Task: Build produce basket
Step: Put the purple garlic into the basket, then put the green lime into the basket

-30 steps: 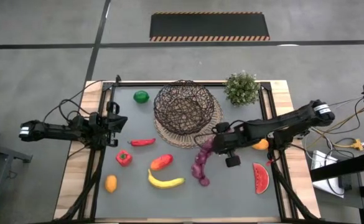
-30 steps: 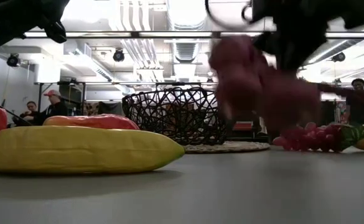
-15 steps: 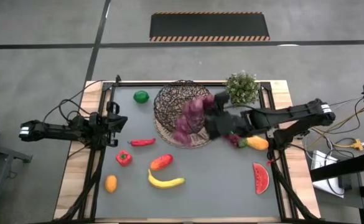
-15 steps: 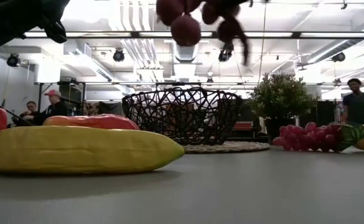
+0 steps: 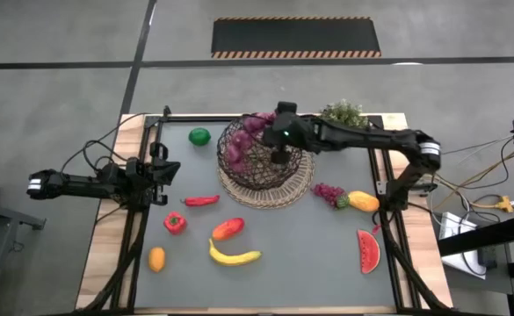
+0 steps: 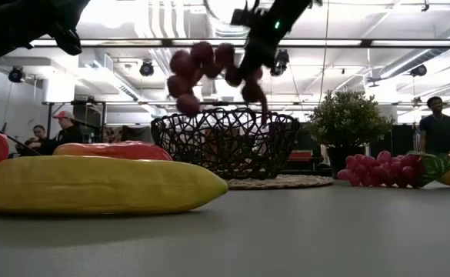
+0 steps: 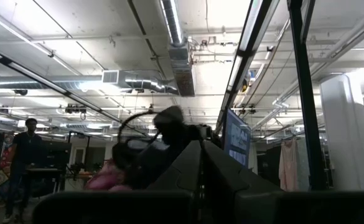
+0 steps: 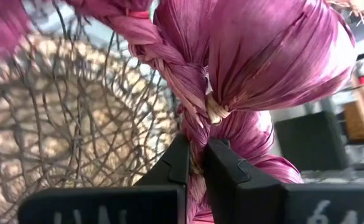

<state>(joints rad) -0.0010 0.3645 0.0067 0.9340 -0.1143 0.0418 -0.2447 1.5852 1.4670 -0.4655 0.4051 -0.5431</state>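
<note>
**Purple string over the basket, nothing placed yet**

Basket (image 5: 261,158) stands on its woven mat (image 5: 298,187) at the far middle of the table; no produce can be made out lying inside it. Right gripper (image 5: 279,154) is stretched across over the bowl, fingers nipped tight on the braided stalk of a purple bulb string (image 5: 239,145), plain in the right wrist view (image 8: 197,93). String hangs in the air over the left part of the basket, above the rim in the low view (image 6: 201,73).

Left gripper (image 5: 167,173) waits at the left table edge, shut.

Outstanding on the table: lime (image 5: 199,136), red chilli (image 5: 201,200), red pepper (image 5: 175,222), red-orange piece (image 5: 228,228), banana (image 5: 234,256), small orange piece (image 5: 156,258), grape bunch (image 5: 329,193) touching an orange-yellow fruit (image 5: 362,201), watermelon slice (image 5: 368,250). Judgement: early stage, first drop pending, all else to go.

Change over the last second: the string was low at mid-table, just in front of the mat; it has since been lifted and carried leftward over the bowl. Left arm unchanged.
</note>
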